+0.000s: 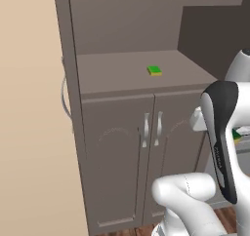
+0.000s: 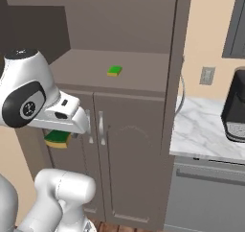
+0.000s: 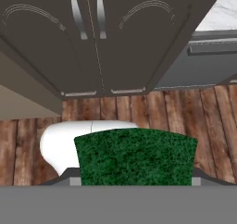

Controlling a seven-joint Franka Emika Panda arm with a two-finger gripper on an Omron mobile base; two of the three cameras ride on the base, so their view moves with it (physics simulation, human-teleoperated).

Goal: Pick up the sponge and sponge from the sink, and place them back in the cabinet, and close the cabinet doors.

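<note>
Tall dark grey-brown wooden cabinet (image 1: pixel 122 84) standing open at its upper part, inner shelves bare to view. On the middle shelf (image 2: pixel 91 70), one small flat rectangular sponge with a bright green top over a yellow layer (image 1: pixel 155 70), lying flat and alone, well back from the front edge. Below the shelf, the lower pair of arched-panel doors with silver vertical handles (image 1: pixel 151 129), shut. In front of those doors, lower than the shelf, the white arm's hand (image 2: pixel 57 139) clenched on a second green-and-yellow sponge (image 3: pixel 136 157) (green face towards the hand camera, finger tips showing at either side of it). In the right base view, held sponge hanging under the white wrist, just beside the left door handle. Under the hand, brown wooden plank floor (image 3: pixel 139 109). To the cabinet's right, a white marble surface (image 2: pixel 206 125) with a black appliance (image 2: pixel 235 112) standing on it
</note>
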